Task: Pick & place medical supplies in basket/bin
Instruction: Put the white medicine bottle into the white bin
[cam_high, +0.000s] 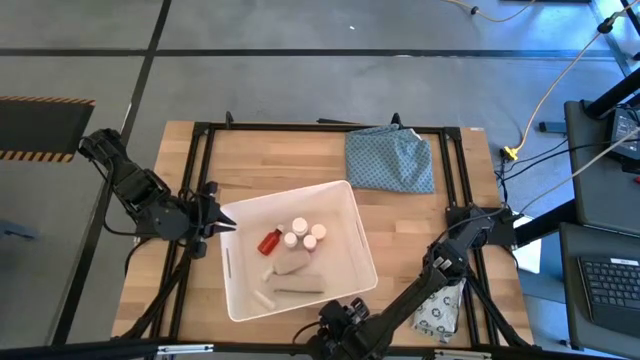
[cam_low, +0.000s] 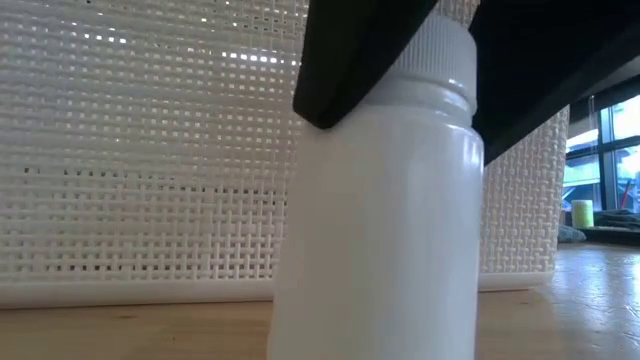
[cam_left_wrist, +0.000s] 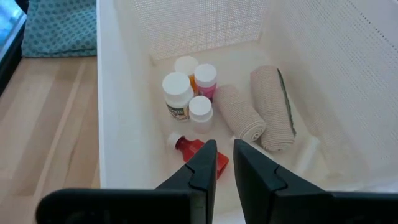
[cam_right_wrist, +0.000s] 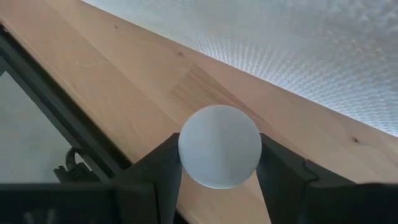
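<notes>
Between the right gripper (cam_right_wrist: 219, 163) jaws stands an upright small white round plastic bottle (cam_right_wrist: 219, 145), clamped, just outside the large white rectangular plastic tub (cam_high: 240, 215); left jaws narrow.

Grey floor (cam_high: 300, 80) surrounds the wooden table (cam_high: 270, 165). Yellow cable (cam_high: 560, 75) and keyboard (cam_high: 610, 285) lie right of the table; daylit windows (cam_low: 615, 150) beyond.

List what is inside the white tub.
In the tub: red bottle, four white bottles, two beige rolls. The corner nearest the left arm's camera is hidden.
</notes>
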